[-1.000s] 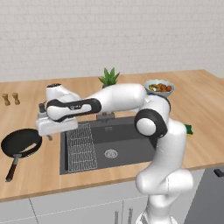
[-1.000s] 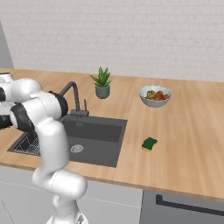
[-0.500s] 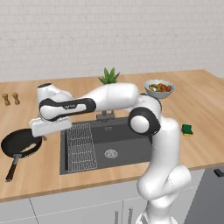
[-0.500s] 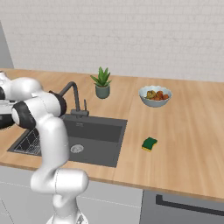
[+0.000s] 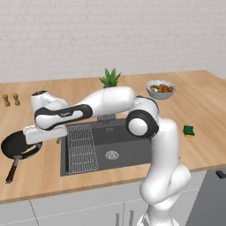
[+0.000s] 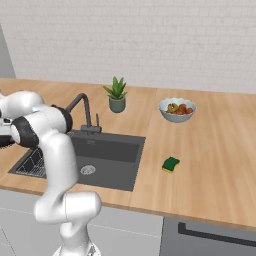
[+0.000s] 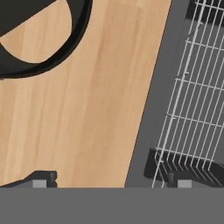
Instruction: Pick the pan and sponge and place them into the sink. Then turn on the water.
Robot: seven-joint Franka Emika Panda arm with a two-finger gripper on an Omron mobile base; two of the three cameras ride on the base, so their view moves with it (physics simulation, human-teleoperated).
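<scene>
The black pan point(image 5: 14, 145) lies on the counter left of the sink point(image 5: 119, 137), its wooden handle point(image 5: 12, 169) pointing toward the front edge. My gripper point(image 5: 47, 142) hangs low over the strip of counter between the pan and the sink's left edge. In the hand view the gripper point(image 7: 116, 181) is open with nothing between its fingertips point(image 7: 41, 179). The pan's rim point(image 7: 74, 48) curves across the top left there. The green and yellow sponge point(image 5: 189, 130) point(image 6: 171, 164) lies on the counter right of the sink point(image 6: 107, 152). The dark faucet point(image 6: 84, 111) stands behind the basin.
A wire rack point(image 5: 82, 148) point(image 7: 192, 87) fills the sink's left side. A bowl of food point(image 5: 160, 88) and a potted plant point(image 5: 110, 78) stand near the back of the counter, with two small shakers point(image 5: 11, 99) at far left. My arm stretches across the sink.
The hand has swung left and down, closer to the pan. The pan, sponge and faucet have not moved. The jaws have stayed open.
</scene>
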